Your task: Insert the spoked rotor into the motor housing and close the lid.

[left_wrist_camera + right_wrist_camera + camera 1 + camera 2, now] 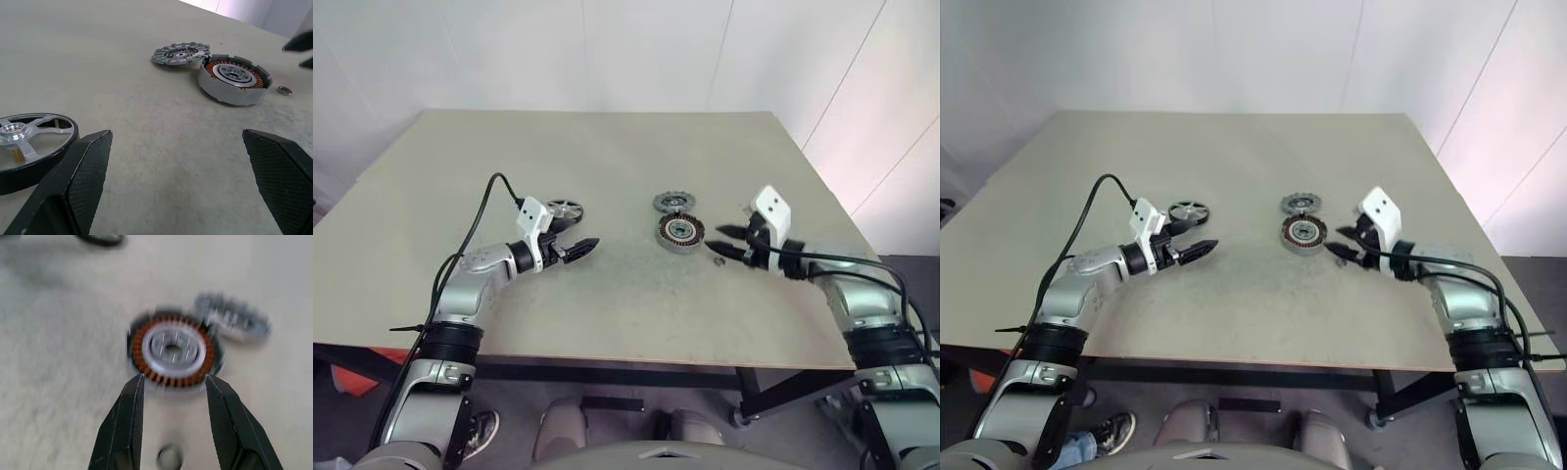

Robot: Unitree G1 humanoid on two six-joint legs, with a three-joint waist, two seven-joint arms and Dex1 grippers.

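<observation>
Spoked rotor (565, 210) lies flat on the table (607, 147), just beyond the left claw (579, 248), jaws wide apart and empty. Motor housing (679, 232) and lid (673, 203) sit rightward, beside the half-parted right claw (728, 246).

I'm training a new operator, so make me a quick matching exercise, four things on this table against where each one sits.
Things:
1. spoked rotor
2. motor housing
3. lid
4. small ring

Places:
A. touching the housing's far edge
B. table middle, copper windings facing up
C. beside the open left gripper
D. below the right gripper

Pairs: 1-C, 2-B, 3-A, 4-D
</observation>
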